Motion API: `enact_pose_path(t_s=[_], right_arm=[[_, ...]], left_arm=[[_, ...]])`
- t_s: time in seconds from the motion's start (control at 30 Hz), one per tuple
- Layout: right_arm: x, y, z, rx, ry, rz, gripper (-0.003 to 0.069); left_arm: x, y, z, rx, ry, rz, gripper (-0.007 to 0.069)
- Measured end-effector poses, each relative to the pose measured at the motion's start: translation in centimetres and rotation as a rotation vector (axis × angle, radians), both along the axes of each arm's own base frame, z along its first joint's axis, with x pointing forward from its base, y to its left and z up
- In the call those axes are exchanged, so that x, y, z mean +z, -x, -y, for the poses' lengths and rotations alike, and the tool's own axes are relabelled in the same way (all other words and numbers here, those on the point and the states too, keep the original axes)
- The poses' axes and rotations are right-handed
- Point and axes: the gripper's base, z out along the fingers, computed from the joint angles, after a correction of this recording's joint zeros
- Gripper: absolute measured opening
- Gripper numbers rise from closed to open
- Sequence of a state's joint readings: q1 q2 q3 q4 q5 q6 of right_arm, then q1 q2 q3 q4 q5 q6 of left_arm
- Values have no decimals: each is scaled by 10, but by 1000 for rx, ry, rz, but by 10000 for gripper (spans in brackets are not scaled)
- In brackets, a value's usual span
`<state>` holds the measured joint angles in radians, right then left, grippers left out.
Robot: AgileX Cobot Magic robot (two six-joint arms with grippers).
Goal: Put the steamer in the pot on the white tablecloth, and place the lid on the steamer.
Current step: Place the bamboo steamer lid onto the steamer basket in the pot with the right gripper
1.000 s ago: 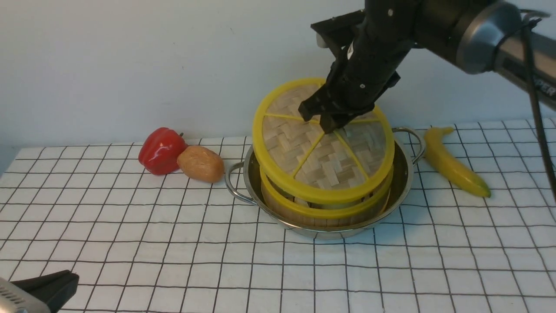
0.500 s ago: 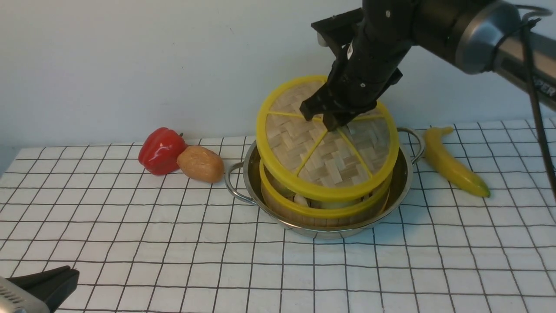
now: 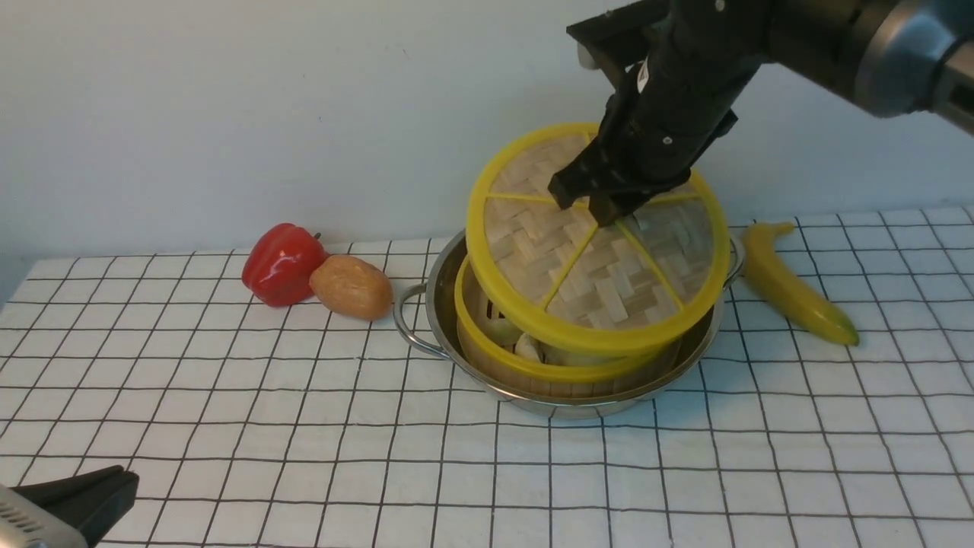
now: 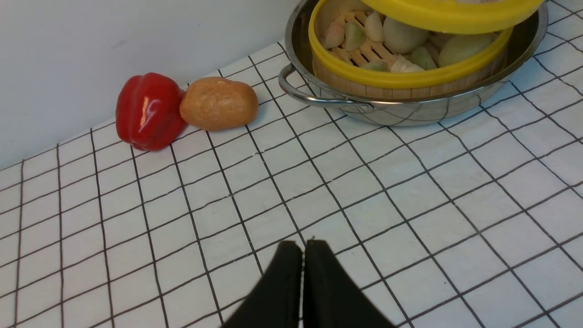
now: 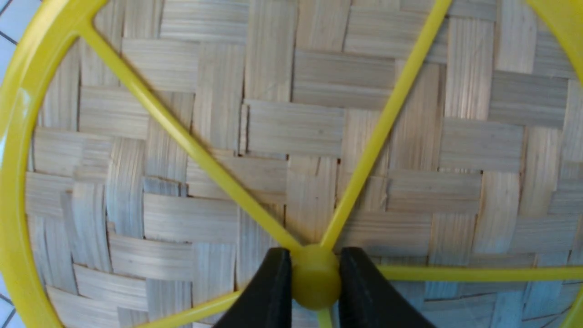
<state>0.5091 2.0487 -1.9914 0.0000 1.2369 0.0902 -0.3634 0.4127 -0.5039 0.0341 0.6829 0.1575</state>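
The flat, round woven-bamboo lid (image 3: 525, 236), with yellow rim and spokes, is tilted above the round bamboo steamer (image 3: 487, 342). We see its near rim hang lower than its far rim, and its centre sits to the right of the steamer's. Whether the 2 rims touch, we cannot tell.

Our right gripper (image 5: 315, 273) is clamped on the lid's round yellow knob (image 5: 315, 284), 1 fingertip on each side, so the lid lies directly beneath the claw. Being round, the lid has no long axis; what matters is its slant and its sideways offset. The right arm is the nearer of our 2 arms and the one suited to this move. We judge that the lid should go left and level out before it is lowered; pressed down as it is, it could catch or settle crooked.

The yellow-rimmed steamer, with pale food (image 4: 405, 34) showing inside, stands in the shiny steel 2-handled pot (image 3: 571, 409), near the far edge of the white, black-gridded tablecloth (image 3: 304, 457), right of its middle. Just beyond the pot's right handle is a yellow banana (image 3: 795, 293); to its left are a brown potato (image 3: 351, 287) and a red bell pepper (image 3: 281, 265), touching.

Our left gripper (image 4: 304, 255) is closed on nothing, near the cloth's near left corner.
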Motion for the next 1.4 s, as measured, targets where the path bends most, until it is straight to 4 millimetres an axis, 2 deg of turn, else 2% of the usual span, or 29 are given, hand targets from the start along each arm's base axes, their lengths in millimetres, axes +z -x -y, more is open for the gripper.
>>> enact_pose_path(t_s=[0.03,0.17,0.3,0.73,1.07,1.4], right_arm=[[-1,0,0,1,1,-1,148],[-26,-8,-4,24,42,-42,148],[-36,-11,-6,40,59,-58,148],[-36,-12,-6,63,63,-42,148],[-51,-19,-10,67,66,-45,148],[-56,-21,-11,84,71,-39,148]], left_arm=[[0,0,0,0,0,0,1],[0,0,0,0,-1,-1,1],[0,0,0,0,-1,-1,1],[0,0,0,0,-1,-1,1],[0,0,0,0,0,-1,1],[0,0,0,-1,0,-1,1]])
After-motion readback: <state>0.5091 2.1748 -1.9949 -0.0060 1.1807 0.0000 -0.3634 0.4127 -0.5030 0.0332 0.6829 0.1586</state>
